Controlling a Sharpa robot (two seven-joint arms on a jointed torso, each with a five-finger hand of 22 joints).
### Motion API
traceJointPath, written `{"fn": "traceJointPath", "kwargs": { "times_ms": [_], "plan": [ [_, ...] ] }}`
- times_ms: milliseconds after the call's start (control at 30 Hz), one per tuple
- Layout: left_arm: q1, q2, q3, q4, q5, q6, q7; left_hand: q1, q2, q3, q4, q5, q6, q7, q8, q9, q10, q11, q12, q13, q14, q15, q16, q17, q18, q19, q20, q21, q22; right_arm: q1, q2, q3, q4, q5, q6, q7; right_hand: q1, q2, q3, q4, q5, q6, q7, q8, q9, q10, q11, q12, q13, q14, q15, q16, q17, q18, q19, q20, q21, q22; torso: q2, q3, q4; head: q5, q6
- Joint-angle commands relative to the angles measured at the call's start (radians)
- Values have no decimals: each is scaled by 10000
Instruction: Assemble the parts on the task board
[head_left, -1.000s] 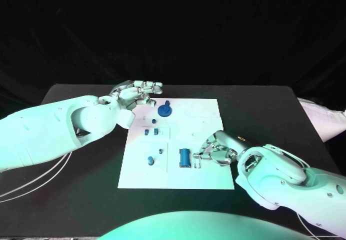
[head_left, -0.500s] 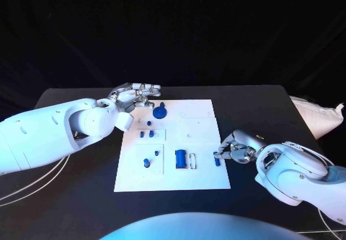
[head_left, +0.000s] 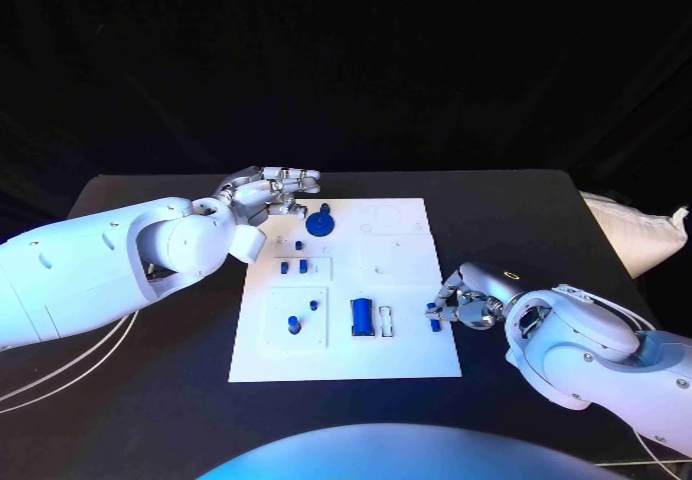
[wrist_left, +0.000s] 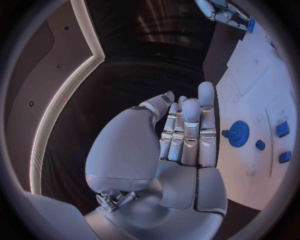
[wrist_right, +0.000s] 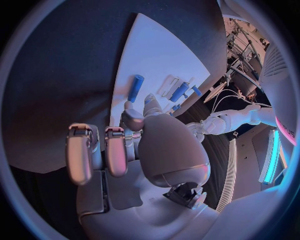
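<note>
The white task board (head_left: 407, 252) lies in the middle of the black table. My right hand (head_left: 462, 304) is at the board's right edge and reaches for a small blue peg (head_left: 434, 316); the right wrist view has the peg (wrist_right: 135, 88) lying on the board (wrist_right: 162, 50). My left hand (head_left: 274, 187) hovers by the board's far left corner, fingers straight and holding nothing (wrist_left: 187, 135). A blue gear (head_left: 319, 224) sits on the board beside it, also in the left wrist view (wrist_left: 238, 133). A blue block (head_left: 362, 318) lies near the board's middle front.
Several small blue pieces (head_left: 294, 267) stand in the board's left panels, one more at the front left (head_left: 294, 323). A pale bag (head_left: 635, 235) lies off the table's right edge. Black table surface (head_left: 159, 390) surrounds the board.
The camera has shifted. My right hand has drawn back from beside the blue block to the board's right edge, the peg at its fingertips. The left hand has stayed put.
</note>
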Motion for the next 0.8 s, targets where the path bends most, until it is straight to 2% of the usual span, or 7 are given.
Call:
{"fn": "traceJointPath", "kwargs": {
  "times_ms": [33,300,500,633,800],
  "plan": [
    [-1,-2,7,29,-44,191,59,-6,102,-56,-29,32,-67,22,59,2,-92,-1,66,17,-87,1,20,-20,98,-56,7,-29,-17,-34,66,-1,-61,-453,397,57,-87,24,18,90,42,154,-21,83,39,65,-30,-13,11,856,-81,-23,1785,-38,417,-7,-11,1452,-1,-13,-12,27,-24],
    [-3,-23,7,28,-44,210,23,-6,102,-56,-29,32,-67,22,59,2,-92,-1,66,17,-87,1,20,-20,98,-56,7,-29,-17,-91,157,-3,-166,-1405,999,6,-31,-18,34,98,11,251,-54,125,77,57,-60,-57,-7,855,-105,-29,1779,-37,416,-26,-14,1450,4,2,-3,70,-89],
    [-3,-34,6,26,-44,224,-6,-6,102,-56,-29,32,-67,22,59,2,-92,-1,66,17,-87,1,20,-20,98,-56,7,-29,-17,-164,272,-9,-215,-1982,1330,-7,32,-117,35,94,-101,329,-84,158,121,65,-85,-52,14,857,-130,-26,1789,-47,433,-49,12,1484,-4,-2,2,101,-97],
    [-3,-39,5,20,-44,231,-37,-17,97,-67,-26,29,-74,25,62,1,-103,2,76,17,-91,3,19,-29,98,-56,8,-32,-19,-198,335,-44,-262,-2149,1534,-14,140,-196,64,54,-238,381,-105,179,166,94,-107,-13,56,862,-149,-13,1812,-61,457,-69,50,1531,-6,-10,20,101,-126],
    [-3,-38,3,2,-44,240,-59,-17,97,-67,-26,29,-74,25,62,1,-103,2,76,17,-91,3,19,-29,98,-56,8,-32,-19,-254,478,-105,-341,-2267,1692,-19,297,-242,127,-21,-357,425,-126,199,218,98,-126,-17,72,864,-166,-11,1819,-62,457,-87,51,1535,-5,-3,-3,142,-122]
  ]
}}
